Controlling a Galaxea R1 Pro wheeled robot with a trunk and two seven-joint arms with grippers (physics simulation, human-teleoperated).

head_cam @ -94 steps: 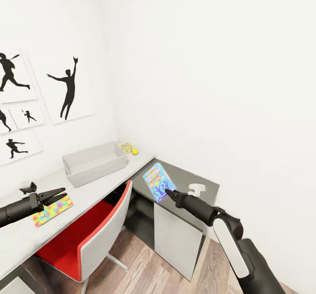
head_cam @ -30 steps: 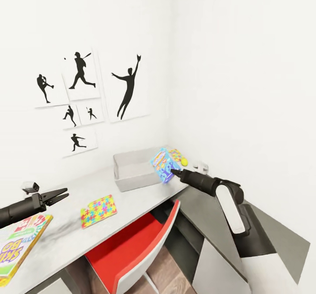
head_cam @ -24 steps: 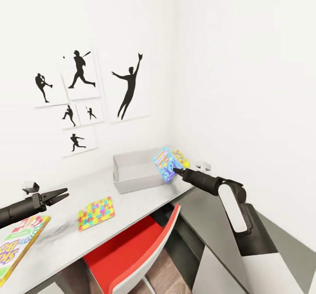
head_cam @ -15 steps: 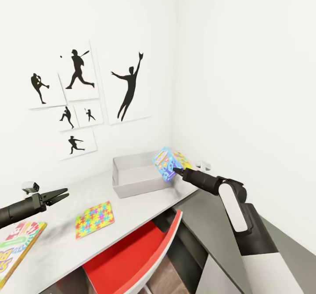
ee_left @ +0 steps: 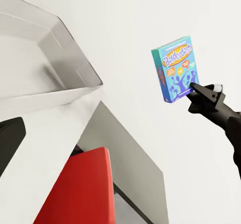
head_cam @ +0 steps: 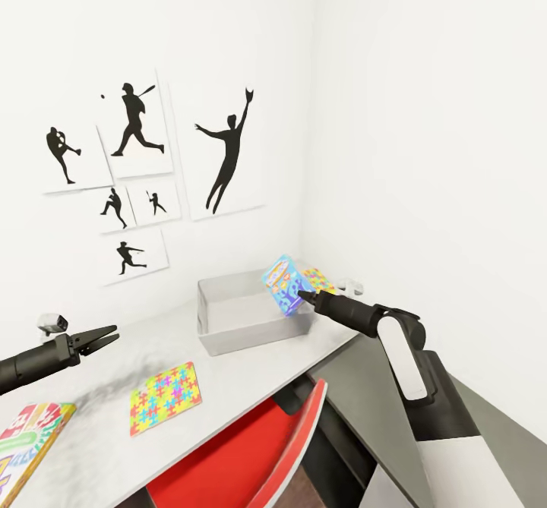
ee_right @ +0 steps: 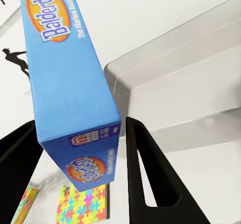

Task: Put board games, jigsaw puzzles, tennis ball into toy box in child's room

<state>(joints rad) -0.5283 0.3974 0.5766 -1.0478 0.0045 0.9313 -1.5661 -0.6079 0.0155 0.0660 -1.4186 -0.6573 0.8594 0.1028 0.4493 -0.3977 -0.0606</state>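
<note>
My right gripper (head_cam: 302,295) is shut on a blue "Balderdash" board game (head_cam: 282,284), holding it upright in the air at the right end of the light grey toy box (head_cam: 247,314). The right wrist view shows that game (ee_right: 65,83) between both fingers (ee_right: 145,174), with the toy box (ee_right: 175,98) beyond it. One jigsaw puzzle (head_cam: 165,398) lies flat on the table (head_cam: 235,371). Another puzzle (head_cam: 320,279) peeks out behind the held game. The SKIP-BO game (head_cam: 26,436) lies at the table's near left. My left gripper (head_cam: 109,335) hovers open over the table. The tennis ball and the bed are out of view.
A red chair (head_cam: 251,462) is tucked under the table's front edge. A lower dark-topped cabinet (head_cam: 380,386) adjoins the table on the right, its top bare. Black silhouette prints (head_cam: 137,181) hang on the wall behind.
The camera has swung and closed in on the table. My right gripper has carried the blue game from over the dark cabinet to the toy box's right end. The left arm is unchanged.
</note>
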